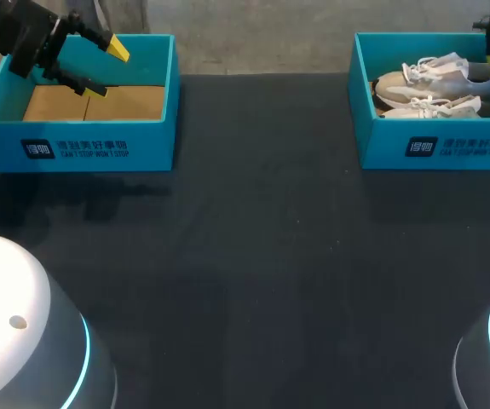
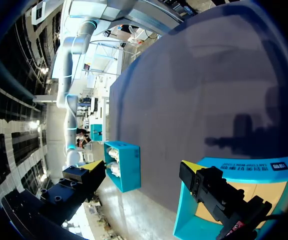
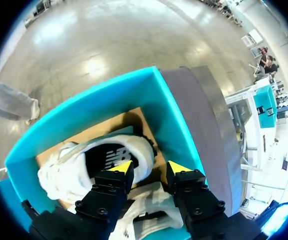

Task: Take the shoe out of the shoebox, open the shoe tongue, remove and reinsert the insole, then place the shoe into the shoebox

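The right tool point(image 3: 150, 170) hangs open inside the rim of the teal shoebox point(image 3: 176, 112), its yellow tips apart with nothing between them. Just ahead of the tips a pale shoe point(image 3: 96, 152) lies on its side, its dark lining turned toward the tool. A second shoe point(image 3: 154, 197) lies under the fingers and is mostly covered by them. Whether a tip touches either shoe cannot be made out. In the head view this tool is almost wholly cut off at the edge, and the shoebox stands at the far right of the dark bench point(image 1: 253, 256). Well apart at the far left, the left tool point(image 1: 106, 68) is spread wide and holds nothing. It is tilted over a second teal box point(image 1: 83, 149) that shows only its cardboard floor.
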`<state>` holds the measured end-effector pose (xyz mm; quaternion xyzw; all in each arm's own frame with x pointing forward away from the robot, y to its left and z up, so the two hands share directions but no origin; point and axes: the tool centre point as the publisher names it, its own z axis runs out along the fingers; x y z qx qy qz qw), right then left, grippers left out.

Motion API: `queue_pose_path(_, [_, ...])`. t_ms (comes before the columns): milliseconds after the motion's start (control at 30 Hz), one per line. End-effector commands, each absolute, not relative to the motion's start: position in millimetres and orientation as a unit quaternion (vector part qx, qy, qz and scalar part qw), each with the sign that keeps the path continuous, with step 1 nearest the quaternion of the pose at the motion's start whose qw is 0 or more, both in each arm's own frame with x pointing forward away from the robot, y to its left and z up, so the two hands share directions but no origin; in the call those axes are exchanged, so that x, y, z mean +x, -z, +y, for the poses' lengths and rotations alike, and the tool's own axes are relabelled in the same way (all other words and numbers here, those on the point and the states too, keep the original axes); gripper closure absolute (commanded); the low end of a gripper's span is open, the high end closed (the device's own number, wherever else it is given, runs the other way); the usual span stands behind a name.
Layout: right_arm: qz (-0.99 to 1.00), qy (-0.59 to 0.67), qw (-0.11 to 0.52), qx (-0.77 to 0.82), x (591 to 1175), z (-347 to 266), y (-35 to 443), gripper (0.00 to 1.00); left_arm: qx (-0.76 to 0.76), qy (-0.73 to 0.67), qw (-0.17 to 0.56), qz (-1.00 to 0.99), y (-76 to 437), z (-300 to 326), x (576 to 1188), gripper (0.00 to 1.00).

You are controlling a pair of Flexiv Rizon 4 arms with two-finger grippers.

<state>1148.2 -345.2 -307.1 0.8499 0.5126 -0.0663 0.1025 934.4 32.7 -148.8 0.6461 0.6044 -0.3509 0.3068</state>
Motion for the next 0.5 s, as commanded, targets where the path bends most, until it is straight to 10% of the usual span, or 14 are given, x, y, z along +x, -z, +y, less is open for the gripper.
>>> queue_pose_path(33, [0.517,0.032,0.116,0.848,1117.6,-334.4,279.2,0.56,0.647,0.35,0.306,0.605,148.4,32.7,934.5,0.0])
queue_pose_path(500, [0.568,-0.028,0.102,0.816,1069.1,-288.7,220.5,0.54,0.647,0.35,0.306,0.605,148.4,32.7,934.5,0.0])
